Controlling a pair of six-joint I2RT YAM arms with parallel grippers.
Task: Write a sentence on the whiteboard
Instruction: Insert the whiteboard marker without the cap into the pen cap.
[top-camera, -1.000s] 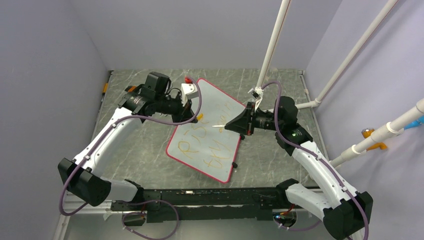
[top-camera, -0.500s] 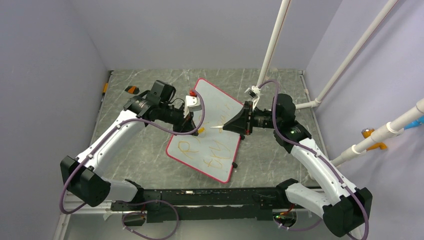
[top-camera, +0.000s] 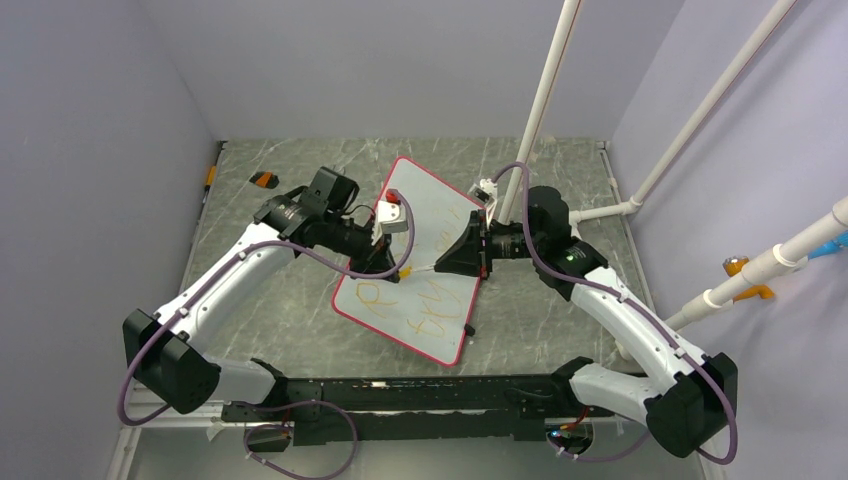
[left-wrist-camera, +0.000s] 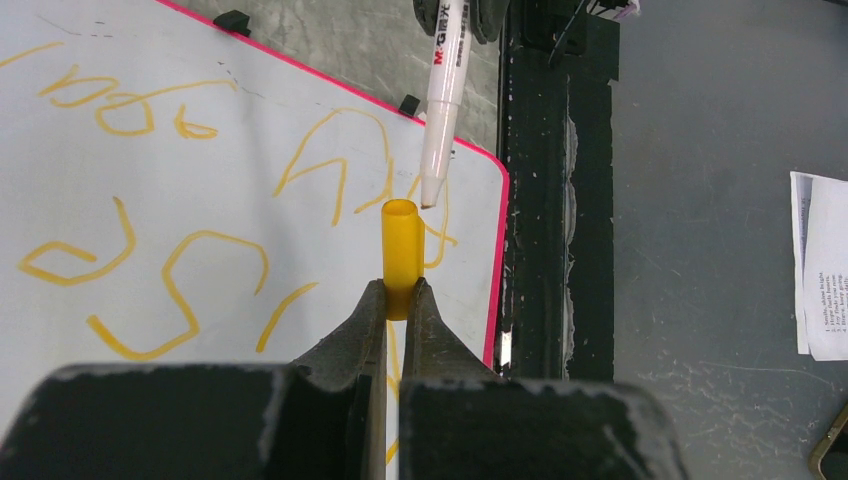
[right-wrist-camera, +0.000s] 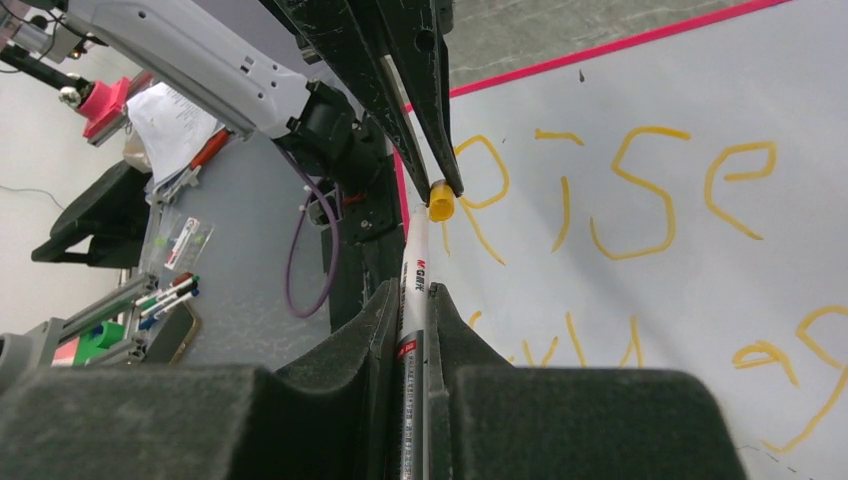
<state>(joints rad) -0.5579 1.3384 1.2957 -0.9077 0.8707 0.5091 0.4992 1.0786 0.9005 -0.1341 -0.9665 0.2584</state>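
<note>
- The writing looks finished, so the step in hand is, by my reading, capping the pen.
- The left tool (left-wrist-camera: 398, 300) is pinched narrow on a short yellow cap (left-wrist-camera: 402, 245), with the cap's open mouth facing away from the fingers.
- The right tool (right-wrist-camera: 417, 300) is clamped tight around the barrel of a slim white marker (right-wrist-camera: 415, 260), nib pointing toward the cap.
- In the left wrist view the nib sits just beside the cap's mouth, slightly off to one side and not yet inside it.
- The next move calls for bringing the nib onto the cap's axis, then pressing the two together along that line. A skewed push could make the cap slip in its narrow grip.
- The whiteboard (top-camera: 425, 205) lies flat on the grey marbled counter (top-camera: 290, 300), midway between the two arms and turned at an angle to the counter's edges, directly beneath both tools.
- The board is pale grey-white, with a thin red-pink rim and rounded corners.
- The sentence (right-wrist-camera: 562, 215) runs across it in two lines of thin, wobbly orange-yellow strokes. "Rise" reads clearly in the right wrist view, while the lower line is only partly visible.
</note>
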